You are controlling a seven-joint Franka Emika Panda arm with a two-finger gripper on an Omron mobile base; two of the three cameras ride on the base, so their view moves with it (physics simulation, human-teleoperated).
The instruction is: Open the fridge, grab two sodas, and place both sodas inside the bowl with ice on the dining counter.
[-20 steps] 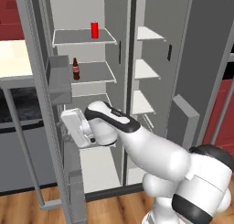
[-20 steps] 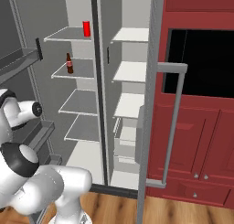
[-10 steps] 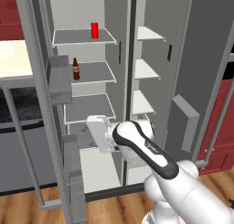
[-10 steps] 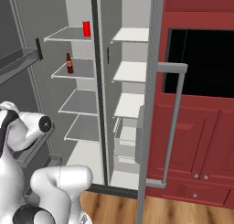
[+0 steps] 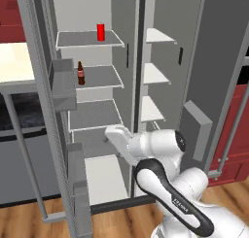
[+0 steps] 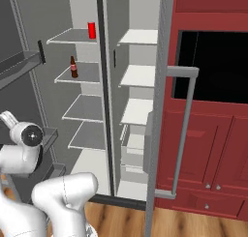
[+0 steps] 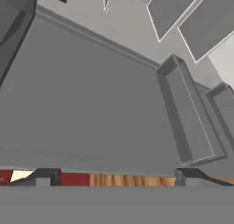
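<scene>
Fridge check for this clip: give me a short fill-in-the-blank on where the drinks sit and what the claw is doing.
1. Both doors of the fridge stand ____.
2. The red can stands on the ____ shelf of the left compartment.
3. The brown bottle stands one shelf ____ the can.
4. The claw has its jaws wide apart and holds ____.

Missing words: open; top; below; nothing

Bottle point(image 5: 80, 74) label too small; fridge point(image 5: 204, 62) top cut off.

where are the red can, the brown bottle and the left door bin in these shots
red can point(image 5: 100, 32), left base view, middle of its body
brown bottle point(image 5: 80, 75), left base view, its label
left door bin point(image 5: 62, 83), left base view, its front wall
</scene>
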